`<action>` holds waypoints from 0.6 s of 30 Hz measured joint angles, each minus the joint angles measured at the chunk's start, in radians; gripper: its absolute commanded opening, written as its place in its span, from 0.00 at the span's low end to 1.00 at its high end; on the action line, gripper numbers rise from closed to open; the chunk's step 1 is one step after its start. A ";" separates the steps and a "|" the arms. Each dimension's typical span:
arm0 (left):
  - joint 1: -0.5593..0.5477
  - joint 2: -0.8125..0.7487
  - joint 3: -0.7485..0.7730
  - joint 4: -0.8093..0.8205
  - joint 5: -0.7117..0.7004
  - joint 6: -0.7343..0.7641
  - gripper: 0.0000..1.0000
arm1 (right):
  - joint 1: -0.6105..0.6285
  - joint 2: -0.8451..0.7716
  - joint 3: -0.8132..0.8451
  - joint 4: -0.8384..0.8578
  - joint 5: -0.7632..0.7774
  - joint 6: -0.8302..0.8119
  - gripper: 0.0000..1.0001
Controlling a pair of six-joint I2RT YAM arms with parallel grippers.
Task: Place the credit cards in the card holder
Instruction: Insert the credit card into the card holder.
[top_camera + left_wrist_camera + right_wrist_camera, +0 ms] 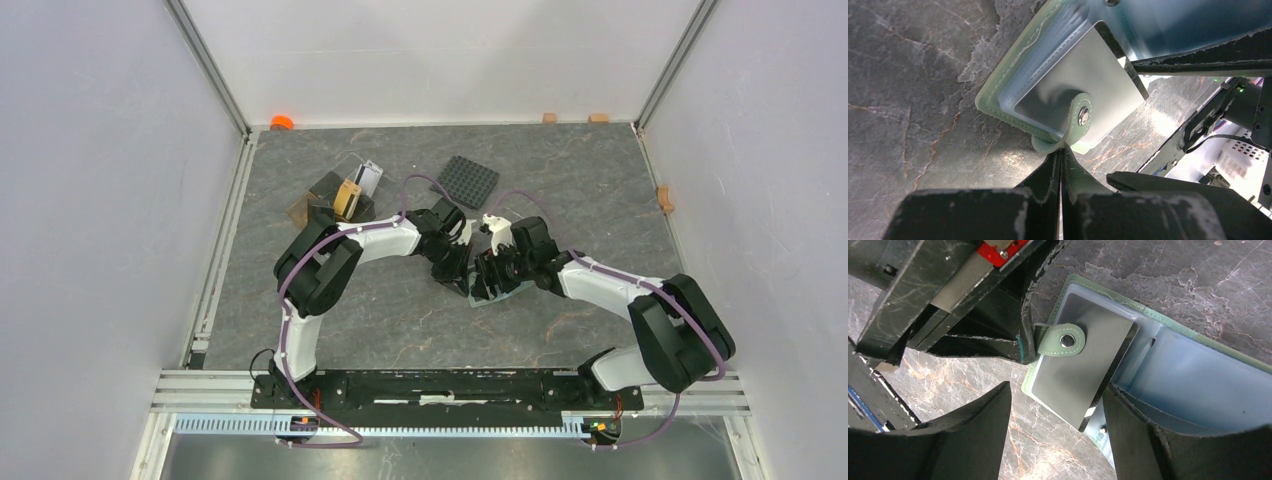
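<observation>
step in hand: seating a card in the card holder [1198, 385]; one grey card [1075, 375] lies partly under the clear sleeve of one flap and is not yet fully in.
where it is: the holder lies open and flat on the bench [400, 320], in the middle where the two arms meet; from above they hide most of it.
left jaws: pinched together on the holder's snap tab [1060, 340], holding that flap.
right jaws: wide apart, straddling the card from above, one finger [1158, 440] over the blue inside; gripping nothing.
card's lie: its long axis runs roughly along the holder's fold, slightly skewed; a dark-edged long side and one corner stick out past the sleeve and the green rim.
next move, as i judge: a short push on the exposed edge, square to the sleeve, with the tab held; a skewed push could jam the corner.
left to do: more cards [347, 197] stand in a brown tray [322, 186], far left.
</observation>
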 measured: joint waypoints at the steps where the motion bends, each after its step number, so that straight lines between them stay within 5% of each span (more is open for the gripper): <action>1: 0.000 0.000 0.000 -0.001 0.000 0.000 0.02 | 0.008 0.003 0.000 0.005 0.011 0.002 0.72; 8: 0.005 0.000 0.000 -0.007 0.000 0.000 0.03 | 0.047 0.007 0.000 0.028 0.074 0.029 0.75; 18: 0.098 -0.130 0.000 -0.048 -0.079 0.019 0.47 | 0.083 -0.166 0.006 -0.053 0.171 0.053 0.86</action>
